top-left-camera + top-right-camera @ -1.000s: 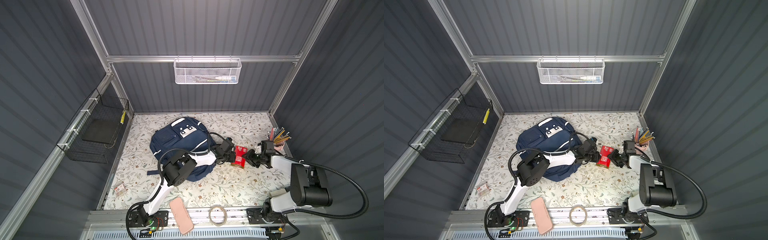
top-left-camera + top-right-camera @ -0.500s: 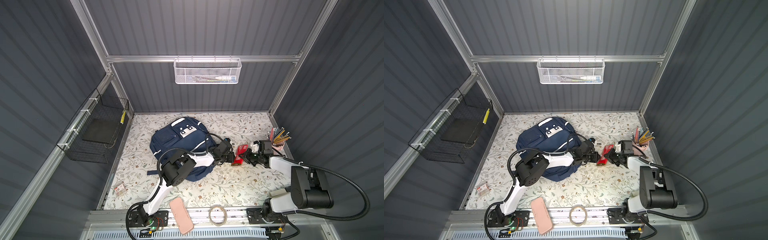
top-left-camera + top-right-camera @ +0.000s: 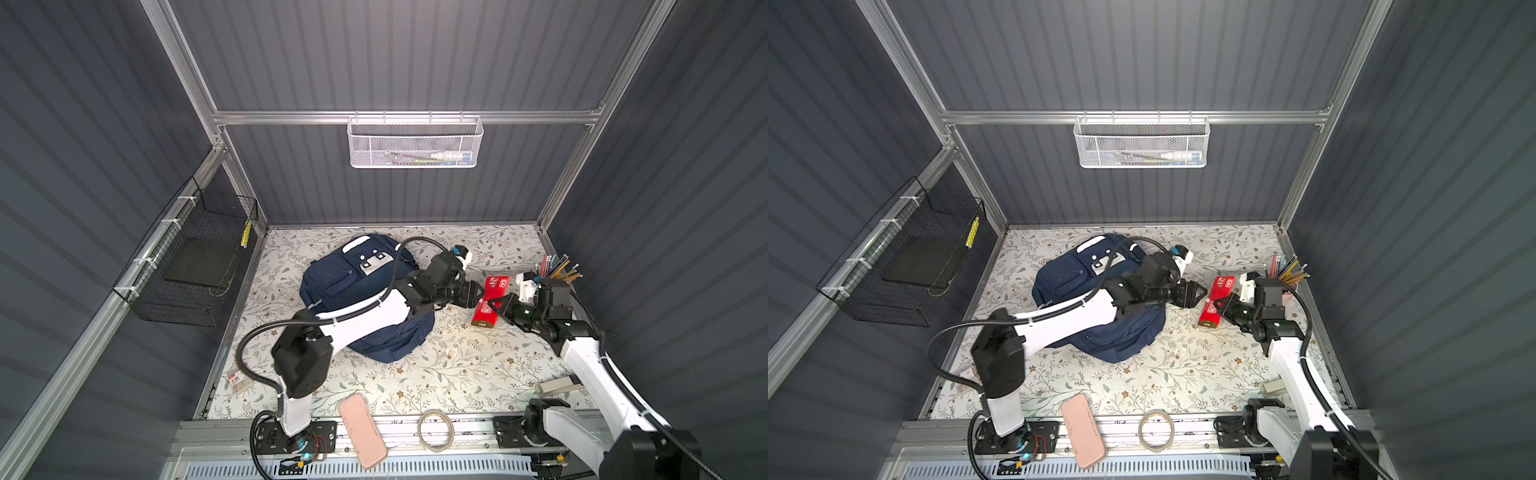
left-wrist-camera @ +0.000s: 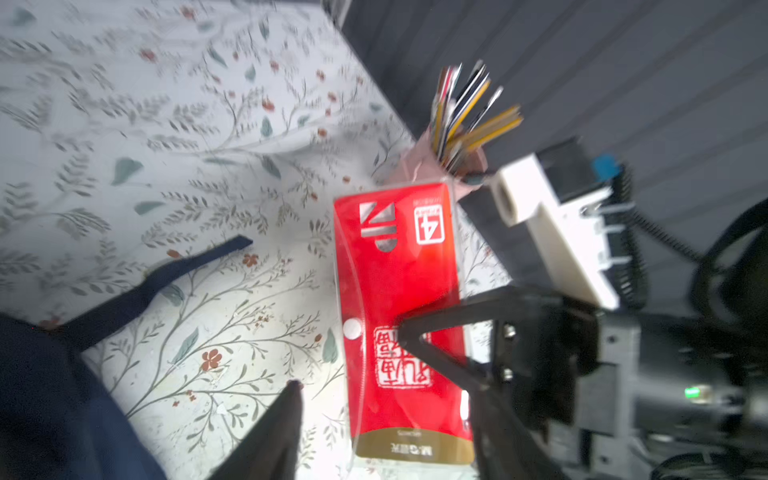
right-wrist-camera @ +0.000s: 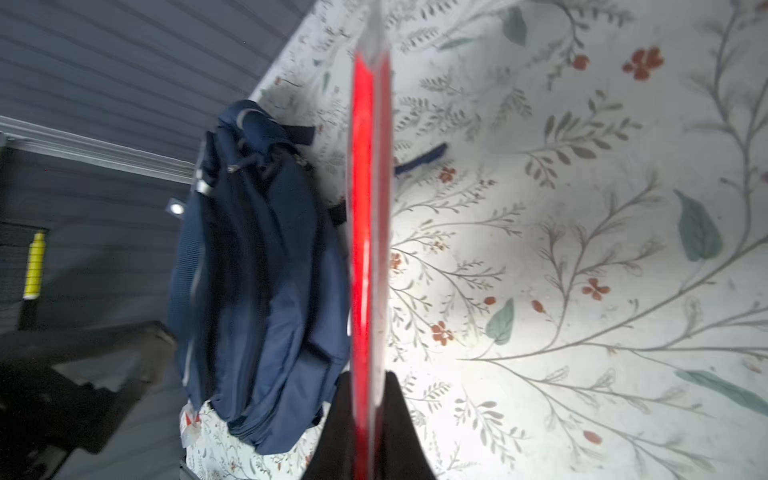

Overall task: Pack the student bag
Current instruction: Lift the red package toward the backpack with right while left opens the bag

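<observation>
The student bag (image 3: 353, 282) (image 3: 1067, 278), navy with white patches, lies on the floral table under my left arm; its side shows in the right wrist view (image 5: 257, 270). A flat red packet (image 3: 490, 301) (image 3: 1217, 299) with a gold end band hangs right of the bag. My right gripper (image 3: 496, 303) (image 3: 1221, 307) (image 5: 368, 386) is shut on its long edge, and there the packet (image 5: 368, 208) shows edge-on. My left gripper (image 3: 478, 293) (image 3: 1202, 293) (image 4: 386, 415) stands open, its fingers (image 4: 286, 415) apart on either side of the packet's gold end (image 4: 399, 311).
A pink cup of pencils (image 3: 555, 270) stands behind my right gripper at the table's right edge. On the front rail lie a pink oblong case (image 3: 362, 430) and a tape ring (image 3: 435, 429). A small packet (image 3: 237, 380) lies front left. Wire baskets hang on the back wall (image 3: 415, 145) and left wall (image 3: 195, 266).
My left gripper has opened and let go of the red packet. My right gripper has shut on it. The packet was tilted half a second ago and now faces up again.
</observation>
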`<state>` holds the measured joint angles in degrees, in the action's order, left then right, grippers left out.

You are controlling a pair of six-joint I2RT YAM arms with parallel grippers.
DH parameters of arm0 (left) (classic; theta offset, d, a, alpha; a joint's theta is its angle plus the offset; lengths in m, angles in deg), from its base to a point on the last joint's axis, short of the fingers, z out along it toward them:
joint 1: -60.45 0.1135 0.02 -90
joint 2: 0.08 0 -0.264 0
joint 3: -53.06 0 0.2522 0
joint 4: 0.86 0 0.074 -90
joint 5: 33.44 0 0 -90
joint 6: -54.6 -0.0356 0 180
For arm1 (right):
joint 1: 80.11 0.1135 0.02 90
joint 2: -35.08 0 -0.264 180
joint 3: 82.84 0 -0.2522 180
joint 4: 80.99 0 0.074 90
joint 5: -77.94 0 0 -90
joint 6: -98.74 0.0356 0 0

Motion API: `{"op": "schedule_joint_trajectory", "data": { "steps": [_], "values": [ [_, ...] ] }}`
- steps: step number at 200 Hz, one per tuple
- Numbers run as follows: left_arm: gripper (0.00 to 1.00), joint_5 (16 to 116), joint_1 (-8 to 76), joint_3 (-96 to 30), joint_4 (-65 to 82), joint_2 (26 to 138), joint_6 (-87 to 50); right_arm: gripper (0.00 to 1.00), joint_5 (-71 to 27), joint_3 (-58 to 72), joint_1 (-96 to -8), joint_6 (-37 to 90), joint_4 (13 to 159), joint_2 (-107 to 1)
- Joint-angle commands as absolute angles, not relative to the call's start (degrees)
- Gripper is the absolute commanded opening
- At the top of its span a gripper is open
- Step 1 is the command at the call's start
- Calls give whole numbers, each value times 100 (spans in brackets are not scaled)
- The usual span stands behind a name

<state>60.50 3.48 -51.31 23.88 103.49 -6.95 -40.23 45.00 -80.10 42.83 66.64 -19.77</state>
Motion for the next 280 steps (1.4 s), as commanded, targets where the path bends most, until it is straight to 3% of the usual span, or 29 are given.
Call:
{"op": "schedule_joint_trajectory", "data": {
  "steps": [1,31,56,72,87,110,127,151,192,280],
  "values": [
    [89,5307,371,-5350,3987,9993,-1632,0,-4054,4149,-7773,4308,5943,-1578],
    [95,3986,370,-4878,4909,9450,-2473,0,-3816,3980,-7142,4626,5959,-1306],
    [85,3140,368,-4477,5416,9544,-2520,0,-3581,3985,-6621,4858,6260,-1347],
    [73,2884,380,-4285,5607,9615,-2430,0,-3509,3997,-6422,4944,6474,-1435],
    [68,2967,439,-3920,5514,9540,-2378,0,-3533,4086,-6279,5050,6684,-1519],
    [46,2880,563,-3689,5460,9578,-2442,0,-3466,4186,-6083,5152,6863,-1620],
    [42,3049,701,-3655,5427,9685,-2529,0,-3442,4223,-6004,5150,6923,-1698],
    [0,2990,699,-3695,5381,9554,-2448,0,-3441,4238,-5902,5186,7050,-1774],
    [0,3296,821,-4085,5701,9272,-2264,0,-3439,4512,-5386,5826,8222,-2185],
    [0,4808,1409,-5088,5961,8688,-1876,0,-2924,3933,-4220,7078,11104,-4779]
  ]
}}
